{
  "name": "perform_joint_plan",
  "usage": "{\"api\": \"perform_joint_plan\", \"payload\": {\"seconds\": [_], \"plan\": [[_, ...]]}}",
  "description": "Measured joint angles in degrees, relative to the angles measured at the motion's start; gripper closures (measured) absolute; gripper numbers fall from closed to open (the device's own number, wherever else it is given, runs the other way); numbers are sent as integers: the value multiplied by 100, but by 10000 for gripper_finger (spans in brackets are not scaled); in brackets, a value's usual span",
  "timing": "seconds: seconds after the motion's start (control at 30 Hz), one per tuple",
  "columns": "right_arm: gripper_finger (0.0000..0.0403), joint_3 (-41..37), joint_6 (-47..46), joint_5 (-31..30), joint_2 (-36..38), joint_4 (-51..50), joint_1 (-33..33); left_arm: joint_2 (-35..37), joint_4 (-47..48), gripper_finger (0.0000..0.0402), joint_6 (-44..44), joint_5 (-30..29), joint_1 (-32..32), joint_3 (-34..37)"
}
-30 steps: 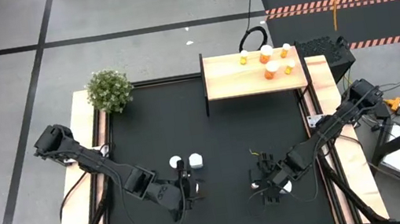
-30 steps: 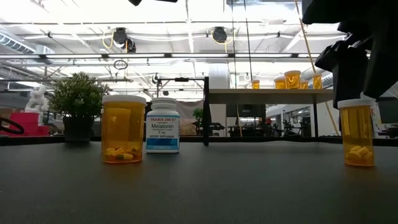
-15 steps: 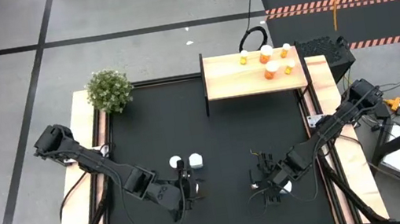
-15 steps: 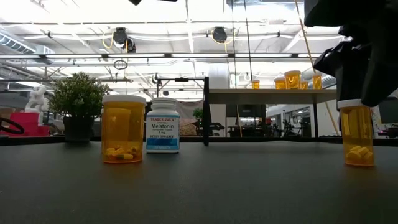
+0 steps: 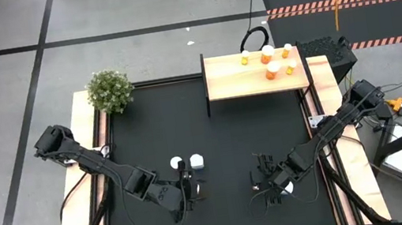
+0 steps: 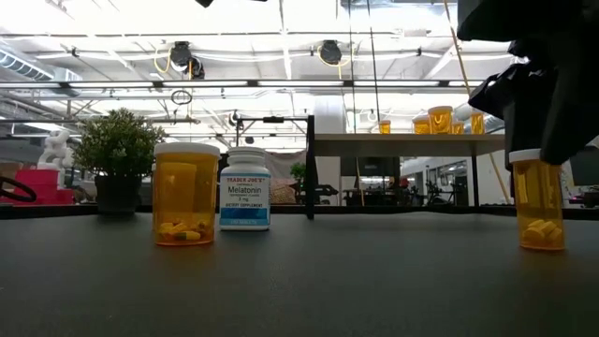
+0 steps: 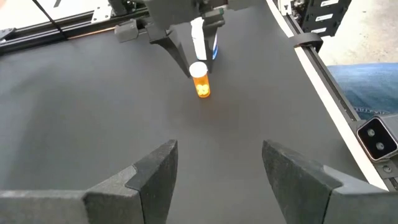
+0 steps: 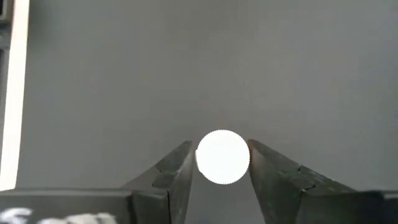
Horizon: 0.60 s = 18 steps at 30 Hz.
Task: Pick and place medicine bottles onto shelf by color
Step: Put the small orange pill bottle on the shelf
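- Orange bottle (image 6: 540,201) w/ white cap (image 8: 223,157) stands upright on black mat (image 5: 228,132), right between fingers (image 8: 177,171) of right gripper (image 5: 264,185), which comes down on it from above.
- Fingers sit tight on either side of cap; looks pinched, bottle base on mat in low view.
- Left gripper (image 7: 217,171) low over mat, well off to the other side of right gripper; fingers spread, nothing between them.
- Just ahead of left gripper: 2 bottles side by side – orange bottle w/ pills (image 6: 186,195) and white "Melatonin" bottle (image 6: 245,188), both upright, near each other, not touching as far as low view shows.
- Left wrist view looks across mat at right gripper's bottle, far in front of its own fingers.
- Shelf (image 5: 254,73), pale wood, at far edge of mat, well beyond both grippers, nearer right arm's side.
- On shelf top: cluster of approx. 5 orange bottles (image 5: 268,55) w/ white caps, spread from about its middle to its right end.
- Potted plant (image 5: 110,90) at far left corner of mat, well away from left gripper.
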<state>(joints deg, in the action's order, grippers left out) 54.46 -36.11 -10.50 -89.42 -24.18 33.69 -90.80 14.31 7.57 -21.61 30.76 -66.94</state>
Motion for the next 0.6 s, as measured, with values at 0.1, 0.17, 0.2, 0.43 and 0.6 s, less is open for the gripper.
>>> {"api": "perform_joint_plan", "payload": {"seconds": [0.1,0.17,0.2,0.43,0.6], "plan": [[270,-3,38,0,-104,13,0,0,-2,167,-20,0,0,0],[277,1,42,0,-147,56,-11,0,-3,167,-26,0,0,0],[279,2,43,0,-162,68,-14,0,-3,167,-28,-1,0,0],[283,-9,40,-1,-94,86,-31,1,-4,167,-33,-2,0,0],[283,17,64,4,9,-52,-118,2,-3,167,-49,-2,0,0]]}}
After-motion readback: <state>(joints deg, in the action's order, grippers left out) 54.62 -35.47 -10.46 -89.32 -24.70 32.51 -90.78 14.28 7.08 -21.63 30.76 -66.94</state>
